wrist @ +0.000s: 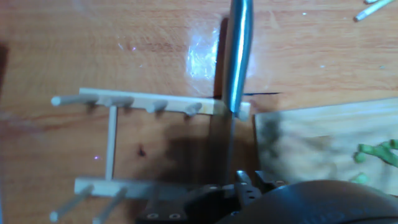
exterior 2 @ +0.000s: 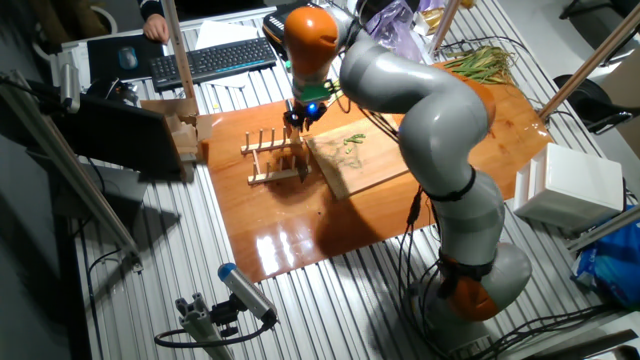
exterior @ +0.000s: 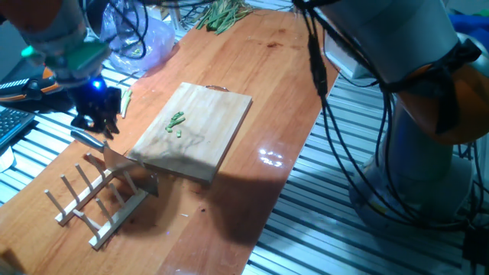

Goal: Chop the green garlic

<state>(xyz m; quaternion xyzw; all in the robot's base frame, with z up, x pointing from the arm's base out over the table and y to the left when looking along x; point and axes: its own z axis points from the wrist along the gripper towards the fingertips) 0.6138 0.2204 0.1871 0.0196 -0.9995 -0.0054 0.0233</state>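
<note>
So in one fixed view the green garlic [exterior: 177,122] is already in little bits, sitting near the middle of the cutting board [exterior: 221,114]. The gripper [exterior: 98,114] hangs off the board's left edge, above the wooden peg rack [exterior: 95,200], and a knife [exterior: 114,156] looks parked in that rack.

The other fixed view shows the same: garlic [exterior 2: 353,139] on the board, gripper [exterior 2: 303,117] over the rack [exterior 2: 272,157] beside it.

The hand view looks down on the knife handle [wrist: 238,50] standing in the rack [wrist: 149,102], garlic [wrist: 376,152] at the board's far right. The fingers are slightly parted; can't tell if they're moving.

My guess is those bits are featherlight, soft and scatter easily, so steady them with the blade rather than pinching them.
</note>
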